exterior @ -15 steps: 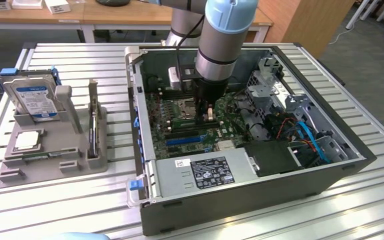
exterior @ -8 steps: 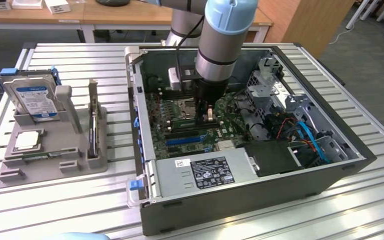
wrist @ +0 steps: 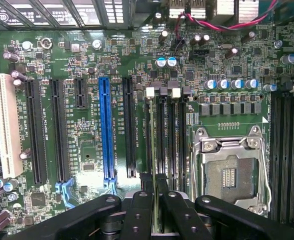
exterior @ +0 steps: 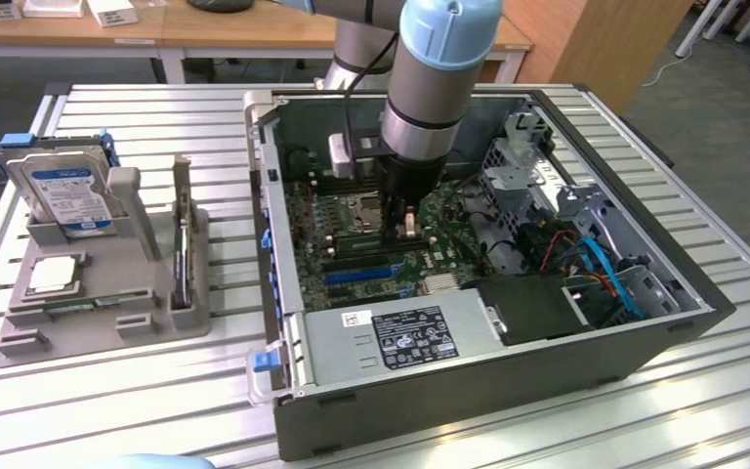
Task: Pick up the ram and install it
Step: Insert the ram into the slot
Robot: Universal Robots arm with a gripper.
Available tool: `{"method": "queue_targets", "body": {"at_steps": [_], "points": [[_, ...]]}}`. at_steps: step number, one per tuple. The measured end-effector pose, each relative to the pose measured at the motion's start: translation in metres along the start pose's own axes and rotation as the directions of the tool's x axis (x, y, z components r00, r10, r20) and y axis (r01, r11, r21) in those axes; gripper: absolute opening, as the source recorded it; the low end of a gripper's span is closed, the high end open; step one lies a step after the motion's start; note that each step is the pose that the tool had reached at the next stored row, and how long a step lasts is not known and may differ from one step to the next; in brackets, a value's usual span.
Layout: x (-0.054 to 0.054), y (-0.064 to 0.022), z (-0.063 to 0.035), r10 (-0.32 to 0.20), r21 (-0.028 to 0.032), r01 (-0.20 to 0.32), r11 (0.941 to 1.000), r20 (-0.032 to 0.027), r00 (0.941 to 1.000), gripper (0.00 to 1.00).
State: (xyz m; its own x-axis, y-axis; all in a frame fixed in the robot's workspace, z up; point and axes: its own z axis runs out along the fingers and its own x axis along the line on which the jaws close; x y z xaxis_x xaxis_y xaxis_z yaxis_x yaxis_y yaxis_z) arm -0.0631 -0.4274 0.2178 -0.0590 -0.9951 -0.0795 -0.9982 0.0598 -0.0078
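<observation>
One black gripper (exterior: 408, 223) inside the open dark-grey computer case (exterior: 636, 362), fingers (wrist: 137, 212) clamped on the thin green ram stick (wrist: 152, 150) seen edge-on, ram standing in a black motherboard memory slot (wrist: 162, 137) beside the silver CPU socket (wrist: 230, 167), blue-labelled silver hard drive (exterior: 65, 195) in the grey holder (exterior: 102, 322) at the exterior view's left.

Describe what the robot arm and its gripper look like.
The arm is a thick silver-grey tube with a light blue joint cap and a dark band. A black cable runs down beside it. The gripper is black, with pale fingertips; the wrist view shows black linkages with round bolts.
</observation>
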Motion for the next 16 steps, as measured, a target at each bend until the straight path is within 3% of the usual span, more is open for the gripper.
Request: {"method": "queue_targets", "body": {"at_steps": [16], "points": [[0.0000, 0.0000, -0.0001, 0.000, -0.0022, 0.000, 1.0000, -0.0003, 1.0000, 0.14]]}}
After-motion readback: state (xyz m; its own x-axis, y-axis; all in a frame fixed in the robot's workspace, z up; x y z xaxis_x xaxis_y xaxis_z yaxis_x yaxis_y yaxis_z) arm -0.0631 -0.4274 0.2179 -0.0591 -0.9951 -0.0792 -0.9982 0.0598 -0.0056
